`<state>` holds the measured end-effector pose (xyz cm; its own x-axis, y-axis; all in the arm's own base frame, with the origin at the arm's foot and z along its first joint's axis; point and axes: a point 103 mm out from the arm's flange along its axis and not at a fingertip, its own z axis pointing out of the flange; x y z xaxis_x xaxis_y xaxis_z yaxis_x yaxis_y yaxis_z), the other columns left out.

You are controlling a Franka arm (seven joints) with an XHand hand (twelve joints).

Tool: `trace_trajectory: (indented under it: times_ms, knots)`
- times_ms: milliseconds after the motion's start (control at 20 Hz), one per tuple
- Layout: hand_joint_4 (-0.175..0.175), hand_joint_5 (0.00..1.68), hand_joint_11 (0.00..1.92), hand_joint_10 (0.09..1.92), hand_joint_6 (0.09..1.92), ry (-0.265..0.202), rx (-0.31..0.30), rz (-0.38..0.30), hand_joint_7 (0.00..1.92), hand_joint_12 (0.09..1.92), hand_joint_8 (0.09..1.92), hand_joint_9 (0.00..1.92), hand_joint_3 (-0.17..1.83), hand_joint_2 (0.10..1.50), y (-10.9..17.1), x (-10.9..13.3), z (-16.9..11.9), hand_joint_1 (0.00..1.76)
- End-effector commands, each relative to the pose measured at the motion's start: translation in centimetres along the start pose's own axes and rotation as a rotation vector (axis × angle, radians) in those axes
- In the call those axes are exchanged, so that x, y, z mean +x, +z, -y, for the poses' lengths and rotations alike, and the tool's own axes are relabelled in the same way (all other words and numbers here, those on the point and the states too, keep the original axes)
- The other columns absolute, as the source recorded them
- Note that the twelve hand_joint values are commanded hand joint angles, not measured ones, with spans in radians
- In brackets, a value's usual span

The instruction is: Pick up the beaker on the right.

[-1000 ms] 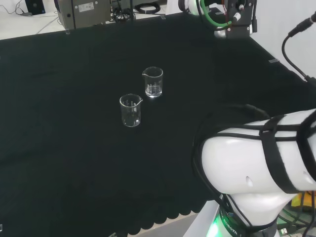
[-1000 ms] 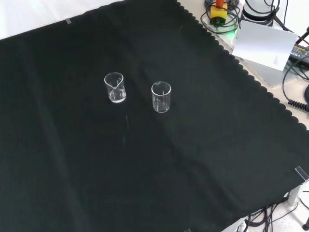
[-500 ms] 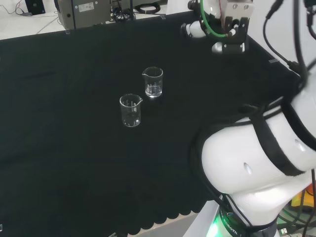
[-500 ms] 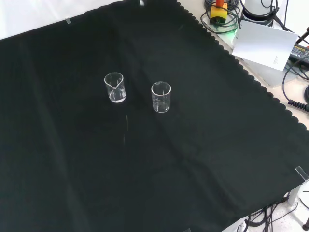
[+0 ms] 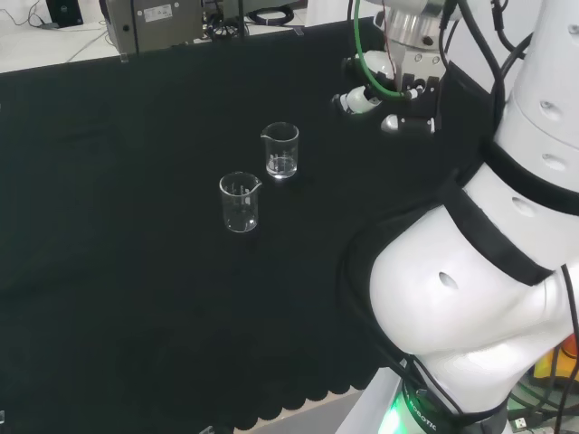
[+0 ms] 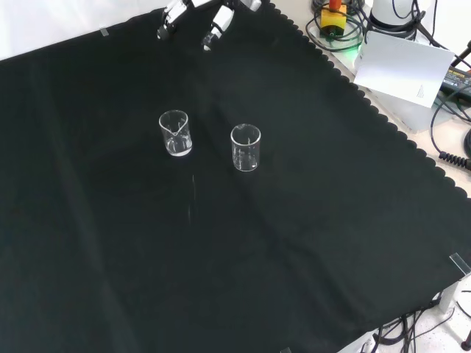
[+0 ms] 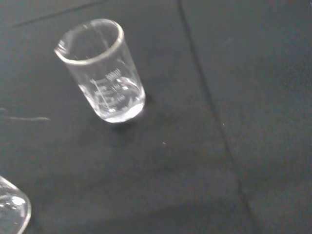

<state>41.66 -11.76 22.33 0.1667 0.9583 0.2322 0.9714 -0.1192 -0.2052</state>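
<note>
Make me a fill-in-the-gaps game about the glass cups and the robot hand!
1. The number of beakers standing on the cloth is ___.
2. The colour of the cloth is ___.
3. The hand is holding ___.
4. Both the left beaker and the right beaker, as the front view shows them, stand ___, not tipped over.

Missing words: two; black; nothing; upright

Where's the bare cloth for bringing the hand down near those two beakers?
Front view: bare cloth between the hand and both beakers, and the whole stretch below them. Only the strip between the left beaker and the right beaker is tight.
</note>
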Motion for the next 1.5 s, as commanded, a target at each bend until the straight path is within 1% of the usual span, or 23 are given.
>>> trace_trajectory:
  times_ms: [50,350,550,600,950,1150,1400,1500]
  knots:
    - [-0.016,0.39,0.16,0.65,0.09,-0.079,-0.038,-0.023,0.18,1.38,0.64,0.35,-0.17,1.05,1.7,0.0,-7.5,0.78]
    - [-0.02,0.4,0.17,0.66,0.09,-0.092,-0.003,-0.034,0.19,1.38,0.65,0.36,-0.17,1.02,3.6,0.3,-9.4,0.81]
    - [-0.024,0.4,0.17,0.66,0.09,-0.105,0.018,-0.044,0.2,1.38,0.66,0.37,-0.17,1.02,4.8,0.2,-10.1,0.81]
    - [-0.025,0.4,0.17,0.67,0.09,-0.114,0.022,-0.045,0.2,1.37,0.66,0.38,-0.17,1.01,5.0,0.1,-10.2,0.81]
    - [-0.038,0.42,0.16,0.67,0.09,-0.181,0.021,-0.13,0.23,1.37,0.68,0.4,-0.17,0.99,6.8,-0.9,-10.7,0.82]
    - [-0.043,0.42,0.15,0.66,0.09,-0.221,0.017,-0.147,0.23,1.38,0.68,0.39,-0.17,0.97,7.7,-0.8,-10.6,0.81]
    - [-0.048,0.42,0.14,0.65,0.09,-0.276,0.058,-0.18,0.22,1.38,0.67,0.39,-0.17,0.95,9.1,0.0,-10.7,0.8]
    - [-0.051,0.4,0.14,0.65,0.09,-0.296,0.072,-0.182,0.22,1.38,0.67,0.39,-0.17,0.94,9.7,0.5,-10.9,0.79]
